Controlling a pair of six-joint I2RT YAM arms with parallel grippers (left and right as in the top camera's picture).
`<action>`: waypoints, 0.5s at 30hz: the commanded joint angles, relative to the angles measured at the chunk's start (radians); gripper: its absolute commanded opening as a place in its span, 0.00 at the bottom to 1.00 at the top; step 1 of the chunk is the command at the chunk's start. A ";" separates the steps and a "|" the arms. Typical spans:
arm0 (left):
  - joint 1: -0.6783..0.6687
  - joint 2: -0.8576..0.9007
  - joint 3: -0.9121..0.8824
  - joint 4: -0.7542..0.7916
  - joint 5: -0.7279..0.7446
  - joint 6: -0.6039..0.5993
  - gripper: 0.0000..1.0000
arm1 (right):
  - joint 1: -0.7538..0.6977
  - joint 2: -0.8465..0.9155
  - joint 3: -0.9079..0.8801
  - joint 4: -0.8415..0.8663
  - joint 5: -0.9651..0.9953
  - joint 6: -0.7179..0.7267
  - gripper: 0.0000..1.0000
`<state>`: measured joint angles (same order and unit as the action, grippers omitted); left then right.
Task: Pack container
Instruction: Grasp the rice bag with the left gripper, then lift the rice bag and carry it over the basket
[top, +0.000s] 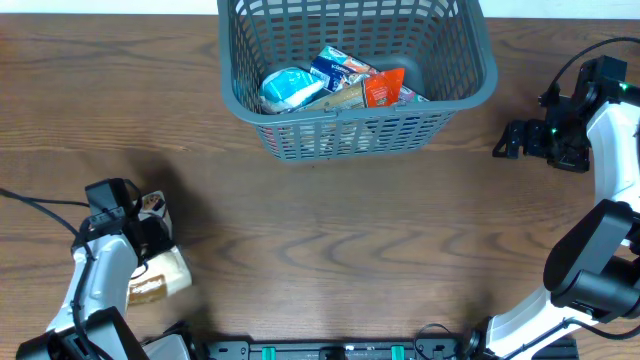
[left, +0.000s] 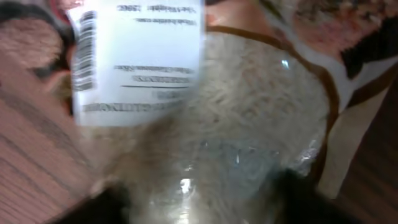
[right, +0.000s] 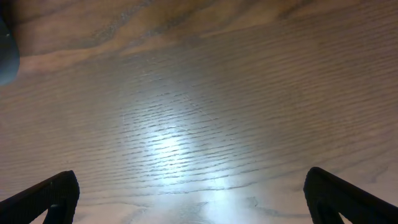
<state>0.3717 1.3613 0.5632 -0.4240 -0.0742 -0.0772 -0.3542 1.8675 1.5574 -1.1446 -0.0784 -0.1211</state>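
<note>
One snack bag (left: 249, 143) fills the left wrist view at my left pincer (top: 150, 238); its grip I cannot tell. Right pincer (right: 196, 199) gapes empty. One basket (top: 470, 85), top centre, holds four packs (top: 340, 85).

One lattice basket (top: 330, 25), four visible snack packs within: one pale-blue pack (top: 285, 88), one blue-and-white pack (top: 340, 68), one orange pack (top: 383, 88), one tan pack (top: 340, 98); one clear bag (top: 165, 275) outside on one wooden table (top: 330, 230); two robot arms, left arm (top: 100, 280) and right arm (top: 615, 150).
</note>
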 joint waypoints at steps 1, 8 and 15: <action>0.003 0.011 -0.021 0.010 0.031 0.002 0.47 | 0.009 -0.005 -0.002 -0.003 -0.001 -0.015 0.99; 0.003 0.009 0.006 0.027 0.069 0.002 0.09 | 0.009 -0.005 -0.002 -0.006 -0.001 -0.014 0.99; 0.002 -0.013 0.059 0.029 0.094 0.002 0.06 | 0.009 -0.005 -0.002 -0.008 -0.001 -0.014 0.99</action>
<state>0.3714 1.3586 0.5823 -0.3958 -0.0143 -0.0772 -0.3542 1.8675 1.5574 -1.1519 -0.0784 -0.1211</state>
